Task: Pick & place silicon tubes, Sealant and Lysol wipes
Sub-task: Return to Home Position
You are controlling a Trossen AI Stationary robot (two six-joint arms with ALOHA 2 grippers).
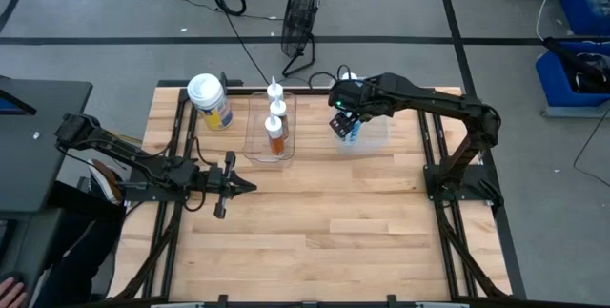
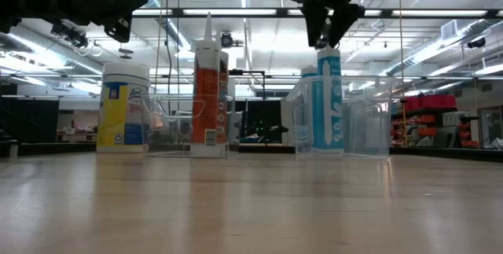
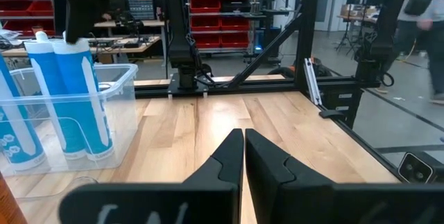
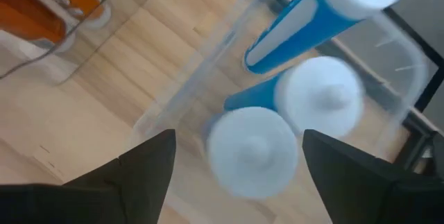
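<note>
Right gripper (image 1: pixel 345 122) hangs over the right bin (image 2: pixel 369 116), fingers spread wide and holding nothing, just above the blue tubes (image 2: pixel 328 104) standing upright inside. Three white caps show beneath it. In the left bin (image 1: pixel 255 141) the orange tubes (image 2: pixel 209 97) stand upright too. The wipes (image 1: pixel 210 100) stand on the table (image 1: pixel 334 241) just beside that bin, on its outer side, in neither bin. Left gripper (image 3: pixel 244 141) sits low near the table's left edge, with fingers pressed together and empty.
</note>
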